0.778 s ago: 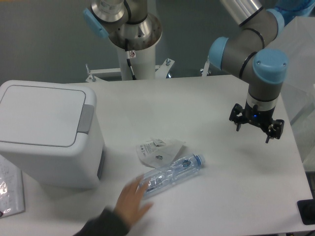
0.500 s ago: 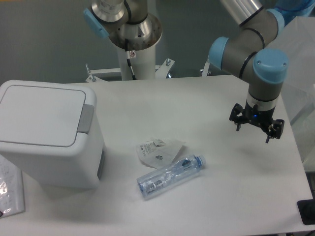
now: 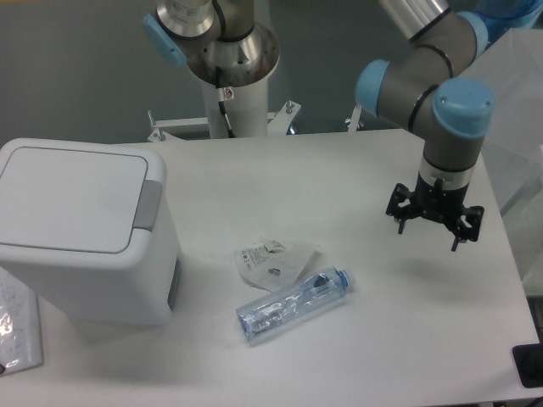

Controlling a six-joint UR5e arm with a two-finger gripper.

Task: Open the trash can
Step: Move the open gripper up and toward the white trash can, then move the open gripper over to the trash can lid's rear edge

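End effector fingers spread wide, empty, above table, well apart from lid-down trash can.

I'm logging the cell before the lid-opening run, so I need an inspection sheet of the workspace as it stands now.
Surface: white table, no spills seen.
Job's things: trash can at the left, lid flat and closed, grey push tab on its right edge untouched.
Clutter: clear plastic bottle lying on its side near the front; crumpled clear wrapper just behind it; a clear packet at the left edge.
Grippers: gripper hangs above the right side of the table, fingers apart, holding nothing, far from the can.
Cables: a black cable runs down the white robot pedestal.
Surroundings: grey wall behind; a dark object at the lower right edge, unidentifiable.
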